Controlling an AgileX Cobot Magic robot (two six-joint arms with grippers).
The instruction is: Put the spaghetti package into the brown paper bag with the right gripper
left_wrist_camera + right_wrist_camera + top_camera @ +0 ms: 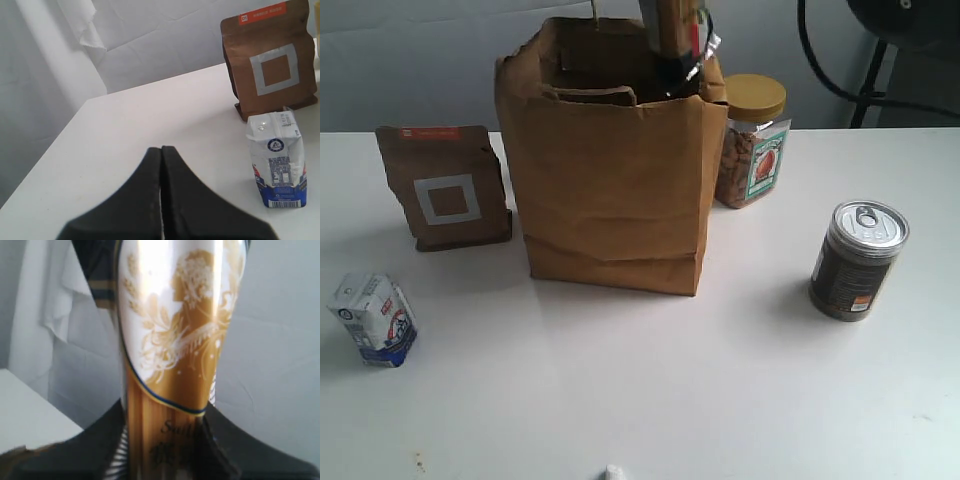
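Your left gripper [161, 200] hangs over the left side of the table [620, 400], its two black fingers pressed together with nothing between them. Near the left edge, toward the front, stands a small blue-and-white carton [375, 320]. Behind it is a small brown pouch [445, 185] with a white square label, and the pouch's right side is just beside the brown paper bag [610, 190].

The bag stands upright mid-table, toward the back edge, with its mouth open. The spaghetti package [672, 30] stands on end over the right rear part of that mouth. Its lower end is already below the back rim, and its upper part runs off the top of the exterior view.

Your right gripper [165, 455] is clamped on the package, one dark finger on each side of the pasta (the gold emblem fills most of the wrist view).

Close to the bag's right rear corner is a yellow-lidded jar [752, 140]; you cannot tell whether the two touch. Well apart from both, toward the right edge, stands a pull-tab can [858, 260]. Open white surface runs across the front between the carton and the can.
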